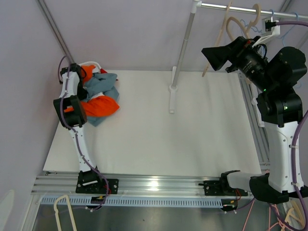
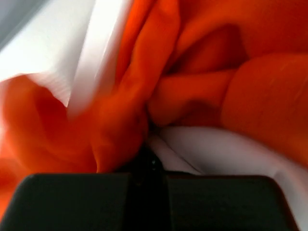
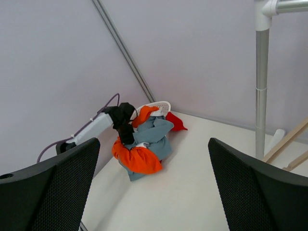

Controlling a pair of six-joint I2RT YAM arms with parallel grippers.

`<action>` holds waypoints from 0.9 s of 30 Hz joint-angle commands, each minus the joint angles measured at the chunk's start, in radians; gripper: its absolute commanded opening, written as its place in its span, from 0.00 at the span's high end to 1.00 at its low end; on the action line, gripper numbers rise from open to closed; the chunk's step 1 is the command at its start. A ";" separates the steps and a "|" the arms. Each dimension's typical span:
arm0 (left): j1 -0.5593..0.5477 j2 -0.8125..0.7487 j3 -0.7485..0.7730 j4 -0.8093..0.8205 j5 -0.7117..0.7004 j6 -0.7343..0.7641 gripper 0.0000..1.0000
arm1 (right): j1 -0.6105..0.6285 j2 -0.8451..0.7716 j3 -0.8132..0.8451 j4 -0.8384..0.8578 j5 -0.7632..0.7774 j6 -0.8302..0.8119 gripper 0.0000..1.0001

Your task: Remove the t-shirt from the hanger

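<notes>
The t-shirt (image 1: 98, 107) is bright orange. It lies in a messy pile at about 10 o'clock on the white table (image 1: 192, 134), seen from the top camera. A blue-grey cloth (image 1: 101, 83) is mixed into the same pile. A white basket (image 1: 95, 63) pokes out at the far side of the pile, at about 12 o'clock from the shirt.

The left gripper (image 2: 148, 180) is down in the pile. In its own camera, its two black fingers are pressed close together, and a fold of orange cloth runs right in between them. It looks like the fingers have pinched the shirt. Something white sits just beside the fold at about 4 o'clock. It is too blurry to tell if that is the basket or more cloth.

The right gripper (image 1: 216, 57) is high up at about 2 o'clock, near the metal rack pole (image 1: 182, 45) and well apart from the pile. Its fingers are spread wide and hold nothing.

The step now seems to be letting go of the shirt by the basket. To do it well, the left arm should open its fingers and leave the cloth on the pile. A fast tug may drag the blue-grey cloth along too.
</notes>
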 commanded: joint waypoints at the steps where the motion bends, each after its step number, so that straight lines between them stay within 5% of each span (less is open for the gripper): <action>1: 0.011 -0.020 -0.011 -0.088 0.063 -0.035 0.99 | -0.007 -0.038 -0.019 0.075 -0.040 0.024 0.01; 9: 0.025 -0.063 -0.036 -0.043 0.038 0.051 0.96 | -0.009 -0.075 -0.053 0.074 -0.043 0.020 0.01; 11: 0.026 -0.079 -0.043 -0.037 0.006 0.051 0.55 | -0.012 -0.080 -0.053 0.066 -0.045 0.022 0.00; 16: 0.015 -0.152 -0.054 -0.025 -0.097 0.036 0.17 | -0.015 -0.098 -0.057 0.046 -0.034 0.016 0.01; 17: 0.006 -0.162 -0.047 -0.028 -0.108 0.040 0.03 | -0.015 -0.100 -0.059 0.046 -0.032 0.016 0.00; 27: -0.058 -0.349 0.010 0.000 -0.157 0.128 0.00 | -0.015 -0.103 -0.062 0.031 -0.032 0.019 0.01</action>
